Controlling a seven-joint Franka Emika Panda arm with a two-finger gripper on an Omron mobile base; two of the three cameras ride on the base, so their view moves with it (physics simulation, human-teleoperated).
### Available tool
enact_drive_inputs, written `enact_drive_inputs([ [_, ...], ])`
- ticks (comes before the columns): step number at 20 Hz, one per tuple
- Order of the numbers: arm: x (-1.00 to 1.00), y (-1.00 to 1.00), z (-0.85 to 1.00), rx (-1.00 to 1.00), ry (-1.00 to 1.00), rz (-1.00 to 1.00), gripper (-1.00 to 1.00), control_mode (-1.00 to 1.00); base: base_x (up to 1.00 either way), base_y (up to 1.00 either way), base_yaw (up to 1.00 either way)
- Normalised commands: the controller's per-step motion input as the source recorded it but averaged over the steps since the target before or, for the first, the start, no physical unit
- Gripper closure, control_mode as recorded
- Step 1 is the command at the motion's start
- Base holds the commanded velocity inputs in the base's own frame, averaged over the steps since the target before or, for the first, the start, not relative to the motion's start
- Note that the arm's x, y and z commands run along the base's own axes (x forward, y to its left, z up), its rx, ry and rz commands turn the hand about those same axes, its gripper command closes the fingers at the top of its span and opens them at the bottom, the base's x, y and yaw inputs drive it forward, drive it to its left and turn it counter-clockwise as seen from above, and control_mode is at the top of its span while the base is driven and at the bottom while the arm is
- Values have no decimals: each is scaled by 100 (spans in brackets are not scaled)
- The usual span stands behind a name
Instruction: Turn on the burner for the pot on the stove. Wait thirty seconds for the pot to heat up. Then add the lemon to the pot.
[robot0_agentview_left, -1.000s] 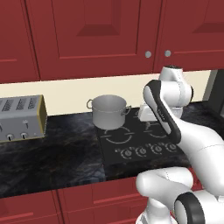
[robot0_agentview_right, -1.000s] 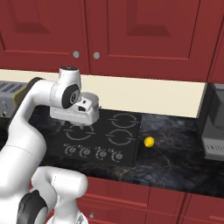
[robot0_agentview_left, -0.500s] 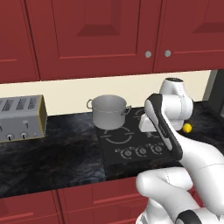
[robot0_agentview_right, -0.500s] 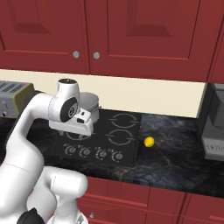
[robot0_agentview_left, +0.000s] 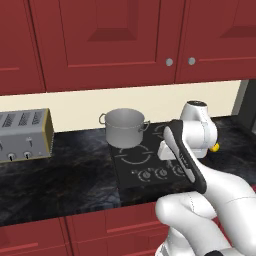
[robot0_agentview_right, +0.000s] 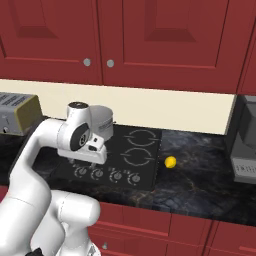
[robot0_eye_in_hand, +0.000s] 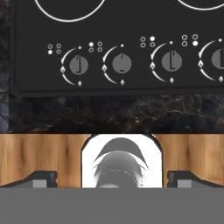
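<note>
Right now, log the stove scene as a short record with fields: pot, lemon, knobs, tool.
pot: on the stove's back left burner
lemon: on the counter right of the stove, apart from it
knobs: row of four along the stove's front edge
tool: open, empty, above the knob row
toaster: far left on the counter
task state: lemon not yet in pot

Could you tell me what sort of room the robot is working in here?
It looks like a home kitchen, rendered in simulation. A black glass stove with ring burners and a row of knobs is set into a dark stone counter, a steel pot stands on it, and red cabinets hang above.
</note>
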Motion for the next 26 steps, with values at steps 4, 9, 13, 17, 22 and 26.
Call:
enact_drive_inputs([
  [4,9,0,-26,0,0,0,-100,-100,0,0,0],
  [9,15,-4,-29,0,0,0,-100,-100,0,0,0],
  [13,26,0,-2,0,-2,0,-100,-100,0,0,0],
  [17,19,0,-12,0,-1,0,-100,-100,0,0,0],
  [22,8,0,-27,0,-1,0,-100,-100,0,0,0],
  [26,0,0,-39,0,-4,0,-100,-100,0,0,0],
])
